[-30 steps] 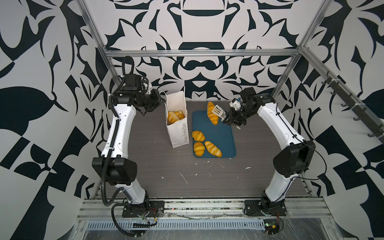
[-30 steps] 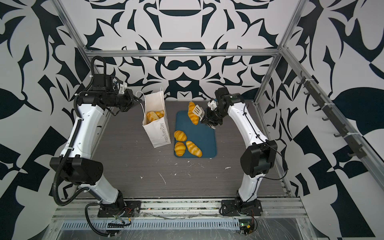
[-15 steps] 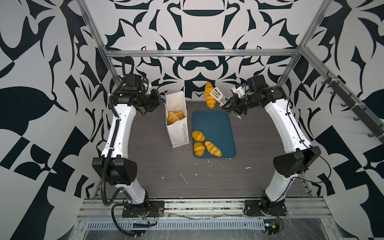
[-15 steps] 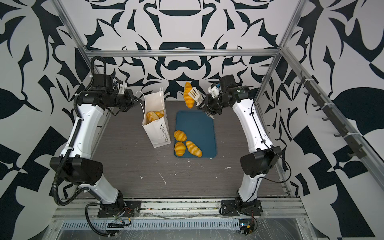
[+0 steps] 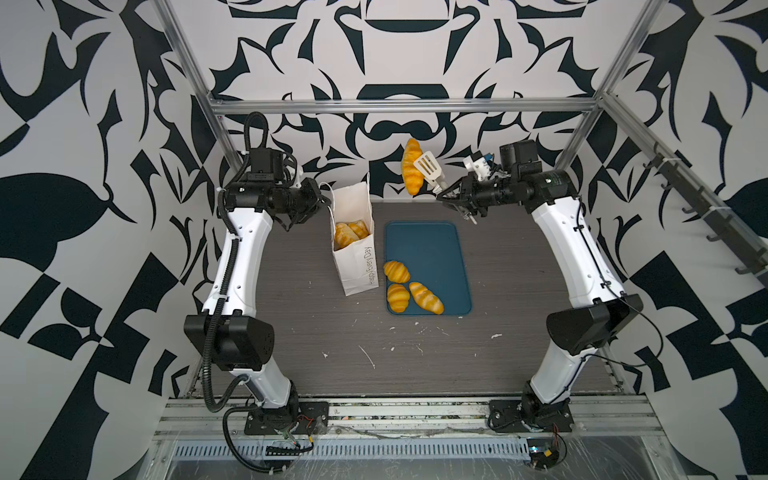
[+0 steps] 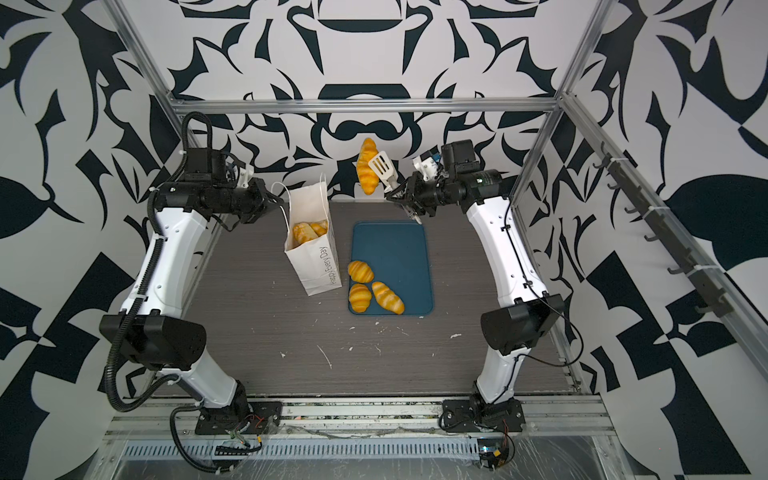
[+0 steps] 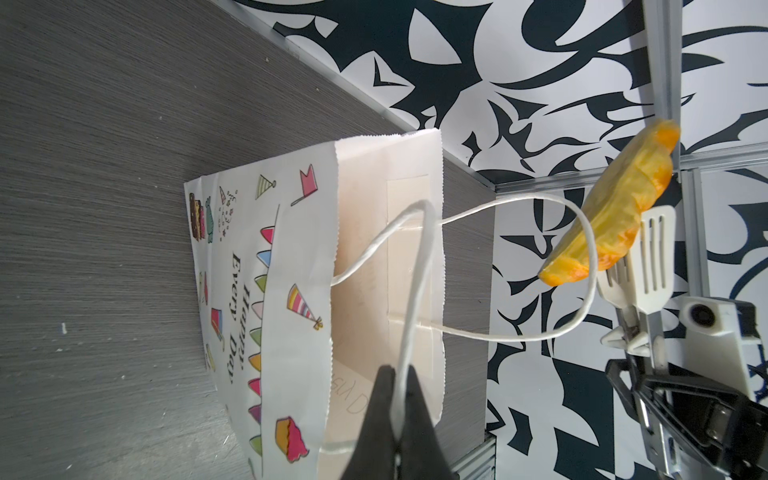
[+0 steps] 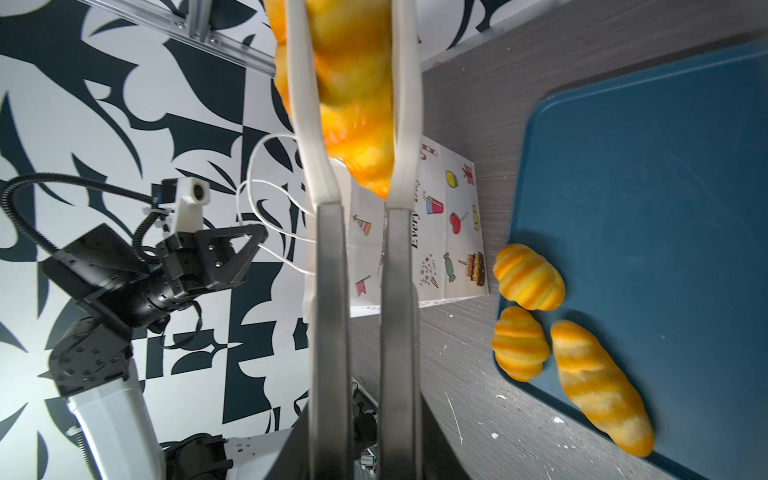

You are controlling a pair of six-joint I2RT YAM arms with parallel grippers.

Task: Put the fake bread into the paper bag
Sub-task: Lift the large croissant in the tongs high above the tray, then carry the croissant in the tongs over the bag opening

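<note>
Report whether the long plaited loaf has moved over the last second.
Yes. The long glossy orange plaited loaf has risen off the flat blue tray, now past its far edge, clamped in white tongs.

Readable writing stands on the paper bag (image 7: 291,257), which is upright on the counter (image 5: 415,365). In the left wrist view its decorated face carries "Happy Every Day" in dark italic serif letters, set among small party drawings. In both top views the same three words run along a narrow plain side panel as thin grey lettering (image 5: 367,266). In the right wrist view only "Every" can be read on the decorated face; the rest of the line is hidden.
</note>
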